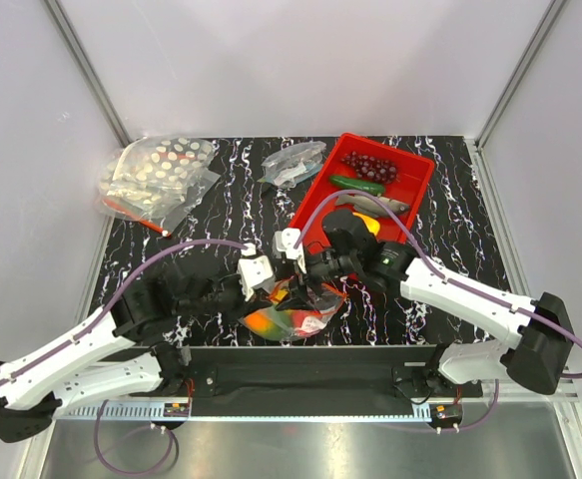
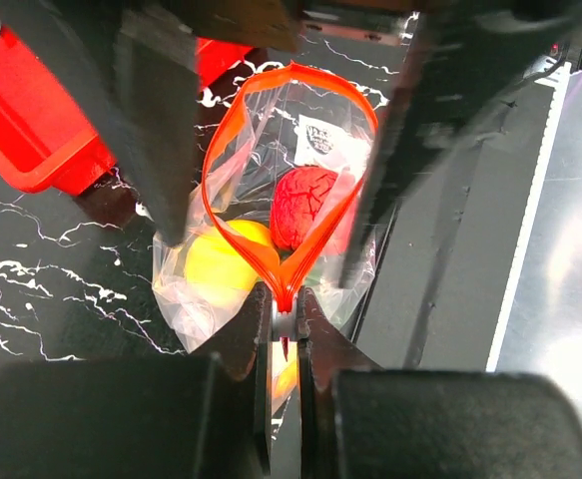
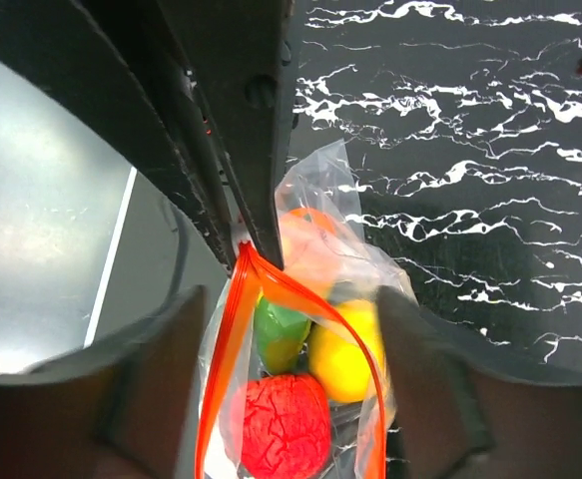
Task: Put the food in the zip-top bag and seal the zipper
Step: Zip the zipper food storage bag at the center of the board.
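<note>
The zip-top bag (image 1: 295, 317) lies on the black marbled table (image 1: 450, 230) at centre, close to the near edge and between the two arms, with its mouth held up. The left gripper (image 2: 285, 304) is pressed together on the orange zipper (image 2: 310, 70): its jaws pinch the strip at one end of the mouth, and from that end the two halves of the strip spread into an open teardrop loop. The right gripper (image 3: 291, 319) is spread wide. One finger (image 2: 161, 130) stands at each side of the bag mouth, and the frames do not show whether either finger touches the plastic. In the top view the two grippers meet directly above the bag, the left gripper (image 1: 259, 271) just left of the right gripper (image 1: 305, 267). Inside the bag, the wrist views show a wrinkled red piece (image 3: 286, 424), a yellow lemon (image 3: 345, 349), a green piece (image 3: 281, 334) and an orange-yellow mango (image 3: 305, 235), all packed together against the clear plastic. The red tray (image 1: 415, 165) sits beyond the bag and a little to its right. It contains purple grapes (image 1: 368, 165), a green cucumber (image 1: 358, 184) and a grey fish (image 1: 375, 205). A pile of clear bags with white round spots (image 1: 156, 175) rests at the far left of the table. A smaller greyish clear bag (image 1: 292, 163) lies just left of the tray.
</note>
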Motion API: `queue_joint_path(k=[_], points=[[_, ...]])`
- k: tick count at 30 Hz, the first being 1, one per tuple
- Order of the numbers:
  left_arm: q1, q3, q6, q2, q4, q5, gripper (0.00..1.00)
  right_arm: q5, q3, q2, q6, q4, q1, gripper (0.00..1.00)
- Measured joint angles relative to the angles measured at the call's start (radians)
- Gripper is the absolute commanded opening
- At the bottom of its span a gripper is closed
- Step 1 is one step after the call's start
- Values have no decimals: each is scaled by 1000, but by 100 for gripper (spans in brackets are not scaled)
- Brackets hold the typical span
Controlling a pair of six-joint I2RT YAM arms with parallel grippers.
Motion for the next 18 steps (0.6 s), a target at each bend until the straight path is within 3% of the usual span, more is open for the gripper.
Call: queue_joint_path(k=[1,3,4,5,10,12,18], points=[[0,3,0,2,-5,0,0,5,-5,0,4,6,2,51],[0,8,0,2,-11,-4,4,15,-12,2,9,18,4,32],[2,10,0,1,-12,-9,6,16,-14,2,16,21,5,16],[4,10,0,0,-12,-16,10,16,-16,2,17,24,5,12],[5,10,-8,-26,-8,-40,50,23,-37,0,45,54,6,4],[5,10,-19,-56,2,-49,54,35,-53,-3,56,68,6,0],[5,-26,-40,-171,80,-95,59,75,-88,-34,119,92,6,0]])
